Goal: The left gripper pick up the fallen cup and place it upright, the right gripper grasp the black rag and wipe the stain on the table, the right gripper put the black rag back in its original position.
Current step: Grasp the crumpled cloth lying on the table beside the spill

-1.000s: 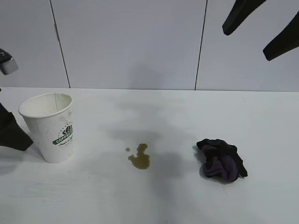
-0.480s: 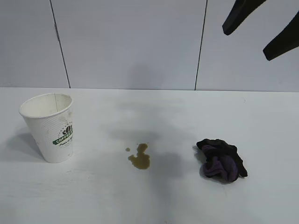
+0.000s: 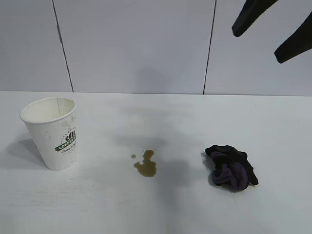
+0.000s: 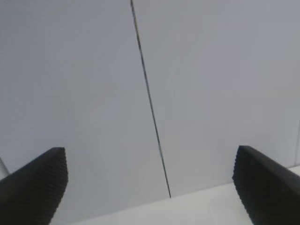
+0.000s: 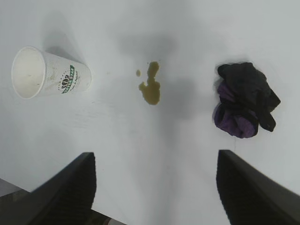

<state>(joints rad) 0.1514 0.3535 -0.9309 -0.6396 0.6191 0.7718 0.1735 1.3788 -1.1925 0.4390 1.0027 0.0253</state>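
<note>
The white cup [image 3: 51, 132] stands upright at the left of the table [image 3: 161, 204]; it also shows in the right wrist view [image 5: 49, 75]. The brownish stain [image 3: 145, 164] lies at the table's middle, with a tiny droplet beside it, and shows in the right wrist view [image 5: 150, 88]. The black rag [image 3: 230, 166] with purple folds lies to the stain's right, also in the right wrist view [image 5: 244, 100]. My right gripper [image 3: 270, 34] hangs open and empty high above the rag. My left gripper [image 4: 152, 187] is open and empty, facing the wall; it is out of the exterior view.
A grey panelled wall [image 3: 136, 46] with dark vertical seams stands behind the table. Nothing else lies on the tabletop.
My left gripper, seen beside the cup one second ago, has drawn away to the left and out of the exterior view. The cup, the stain, the rag and the right gripper have not moved.
</note>
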